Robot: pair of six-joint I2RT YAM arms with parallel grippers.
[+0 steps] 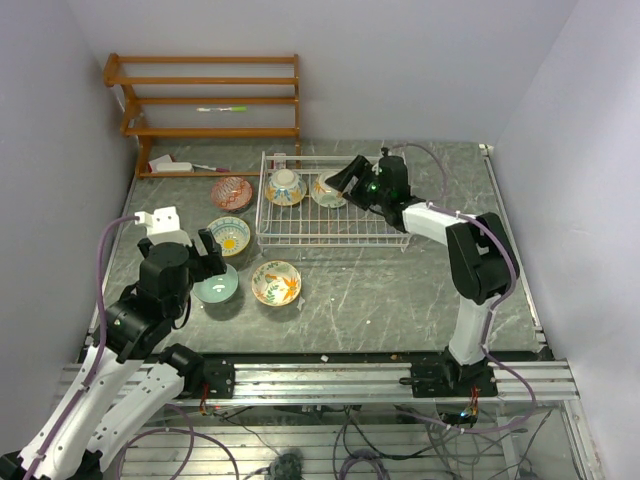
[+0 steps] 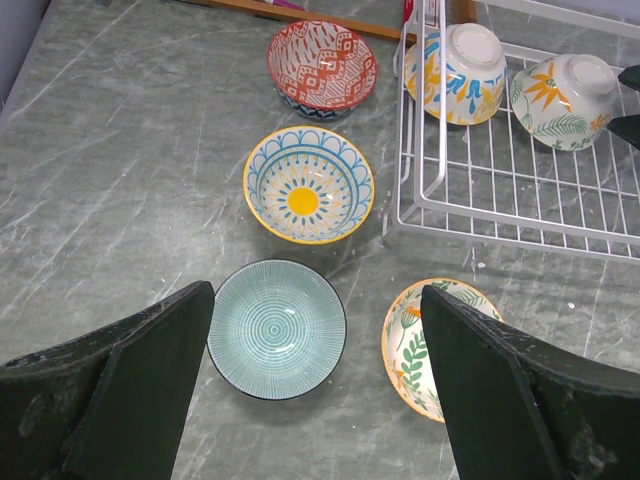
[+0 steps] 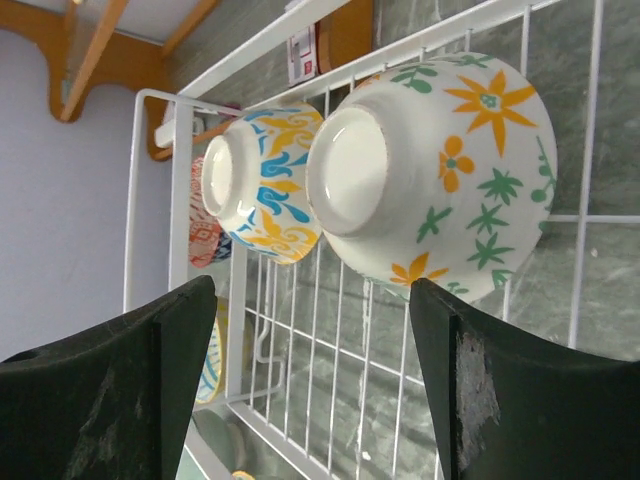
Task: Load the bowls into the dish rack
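The white wire dish rack (image 1: 330, 241) holds two bowls turned bottom-up: a blue-and-yellow one (image 1: 286, 186) and an orange-flower one (image 1: 326, 192). They also show in the right wrist view (image 3: 265, 185) (image 3: 450, 170). My right gripper (image 1: 348, 178) is open and empty, close to the orange-flower bowl (image 2: 563, 88). On the table left of the rack lie a reddish bowl (image 2: 322, 66), a yellow-blue bowl (image 2: 308, 184) and a teal bowl (image 2: 277, 328), and in front of its left end an orange floral bowl (image 2: 405, 345). My left gripper (image 2: 315, 385) is open and empty, above the teal and floral bowls.
A brown wooden slatted shelf (image 1: 210, 100) stands at the back left against the wall, with a pen (image 1: 222, 108) on a slat and a small white and red item (image 1: 172, 165) at its foot. The rack's front half (image 2: 500, 190) holds nothing.
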